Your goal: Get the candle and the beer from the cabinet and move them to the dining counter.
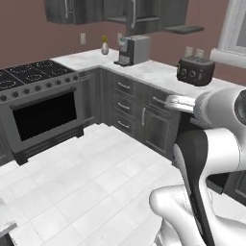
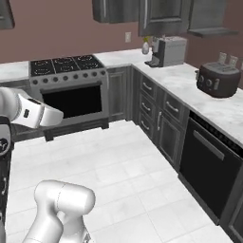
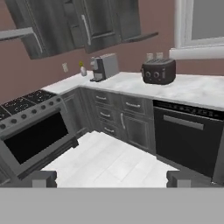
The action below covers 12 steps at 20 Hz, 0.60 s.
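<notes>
We saw the cabinet [image 3: 94, 26] high on the wall above the marble counter [image 3: 192, 89], a stove [image 2: 71, 90] left, black toaster [image 3: 158, 71], coffee machine [image 3: 105, 67] – gripper [image 3: 111, 178] spread wide, pinching nothing.

You're in a home kitchen: stove [image 1: 36, 77] with oven on the left run, marble counter [image 1: 153, 72] wrapping the corner, coffee machine [image 1: 133, 49] and toaster [image 1: 195, 70] on it, dishwasher [image 2: 209, 163] below, dark wall cabinets [image 3: 74, 24] above, white tile floor [image 1: 91, 178].
</notes>
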Motion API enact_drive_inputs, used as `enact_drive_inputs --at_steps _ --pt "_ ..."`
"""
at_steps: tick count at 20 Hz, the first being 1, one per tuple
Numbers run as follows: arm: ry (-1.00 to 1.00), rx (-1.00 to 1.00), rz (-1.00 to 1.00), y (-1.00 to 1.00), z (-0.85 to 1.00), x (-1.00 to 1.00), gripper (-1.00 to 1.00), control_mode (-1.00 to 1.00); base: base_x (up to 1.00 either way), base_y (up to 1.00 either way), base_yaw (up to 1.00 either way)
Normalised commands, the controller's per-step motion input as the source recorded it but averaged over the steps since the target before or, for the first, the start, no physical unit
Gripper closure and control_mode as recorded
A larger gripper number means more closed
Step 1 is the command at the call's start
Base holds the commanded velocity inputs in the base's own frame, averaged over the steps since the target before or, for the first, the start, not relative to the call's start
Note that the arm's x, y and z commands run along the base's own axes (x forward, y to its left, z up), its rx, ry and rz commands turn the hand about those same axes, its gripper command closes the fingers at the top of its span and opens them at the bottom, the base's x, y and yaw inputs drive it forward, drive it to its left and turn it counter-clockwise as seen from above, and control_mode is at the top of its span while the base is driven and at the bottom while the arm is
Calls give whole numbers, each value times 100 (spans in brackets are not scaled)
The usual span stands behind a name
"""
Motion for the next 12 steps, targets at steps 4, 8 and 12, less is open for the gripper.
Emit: enact_drive_inputs --at_steps 4,8,12 --pt "0 0 0 0 0 0 -100 100 77 -45 13" --pt "0 0 0 0 0 0 -100 100 99 -16 17" --pt "0 0 0 0 0 0 -100 100 100 0 21"
